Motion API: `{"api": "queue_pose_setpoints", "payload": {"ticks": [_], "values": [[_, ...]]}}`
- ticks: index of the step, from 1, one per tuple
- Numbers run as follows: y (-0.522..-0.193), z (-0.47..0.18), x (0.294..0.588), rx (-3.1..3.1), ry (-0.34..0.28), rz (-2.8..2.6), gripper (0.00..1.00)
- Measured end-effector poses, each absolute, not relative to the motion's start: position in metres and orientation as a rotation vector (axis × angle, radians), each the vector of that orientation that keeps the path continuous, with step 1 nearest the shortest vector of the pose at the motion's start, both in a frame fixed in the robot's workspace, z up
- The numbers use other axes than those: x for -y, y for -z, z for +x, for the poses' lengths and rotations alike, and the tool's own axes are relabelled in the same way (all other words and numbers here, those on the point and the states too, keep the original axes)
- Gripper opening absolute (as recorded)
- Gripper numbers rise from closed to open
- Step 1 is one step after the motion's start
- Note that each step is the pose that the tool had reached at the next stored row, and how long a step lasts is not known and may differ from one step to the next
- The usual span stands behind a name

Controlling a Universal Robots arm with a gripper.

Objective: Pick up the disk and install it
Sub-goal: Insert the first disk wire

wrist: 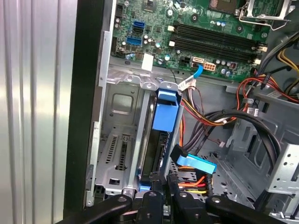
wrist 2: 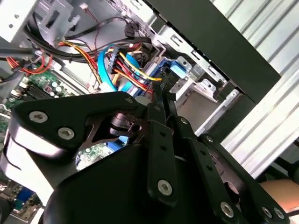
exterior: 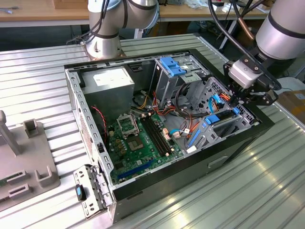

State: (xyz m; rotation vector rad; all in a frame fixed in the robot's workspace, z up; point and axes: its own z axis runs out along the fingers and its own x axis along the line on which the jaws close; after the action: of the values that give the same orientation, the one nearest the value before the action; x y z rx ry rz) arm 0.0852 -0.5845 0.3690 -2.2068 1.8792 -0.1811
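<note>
The disk [wrist: 150, 140] is a dark slab in a bright blue carrier frame. It stands on edge, slid lengthwise into the metal drive cage [wrist: 117, 140] along the computer case's [exterior: 267, 125] edge on the exterior view's right. Its blue tab points toward the motherboard, and its other end sits next to the gripper's [wrist: 161, 185] fingertips.

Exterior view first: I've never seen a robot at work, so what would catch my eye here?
An open computer case lies on a ribbed metal table, its green motherboard bared. At the exterior view's right, the black gripper dips into the case's drive bay, where the first wrist view shows the blue-framed disk standing on edge in a slot.
</note>
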Motion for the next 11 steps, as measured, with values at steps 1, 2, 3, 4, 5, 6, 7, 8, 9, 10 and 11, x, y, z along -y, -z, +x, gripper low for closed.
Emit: {"api": "queue_pose_setpoints", "payload": {"ticks": [1, 2, 3, 4, 5, 6, 7, 8, 9, 10, 11], "values": [[-0.3687, 0.0852, 0.5851, -1.88, 0.177, -2.202, 0.16], [-0.367, 0.0853, 0.5855, -1.888, 0.178, -2.195, 0.16], [-0.3663, 0.0853, 0.5857, -1.894, 0.179, -2.191, 0.16], [-0.365, 0.0853, 0.5858, -1.899, 0.18, -2.187, 0.16], [-0.3621, 0.085, 0.586, -1.909, 0.182, -2.179, 0.16], [-0.3603, 0.0848, 0.5861, -1.914, 0.182, -2.175, 0.16], [-0.3598, 0.0848, 0.5861, -1.92, 0.184, -2.17, 0.16], [-0.3596, 0.0847, 0.5861, -1.927, 0.185, -2.164, 0.16], [-0.3596, 0.0847, 0.5861, -1.929, 0.185, -2.162, 0.16], [-0.3596, 0.0842, 0.5862, -1.929, 0.185, -2.162, 0.16], [-0.3594, 0.0823, 0.5863, -1.923, 0.18, -2.153, 0.16]]}}
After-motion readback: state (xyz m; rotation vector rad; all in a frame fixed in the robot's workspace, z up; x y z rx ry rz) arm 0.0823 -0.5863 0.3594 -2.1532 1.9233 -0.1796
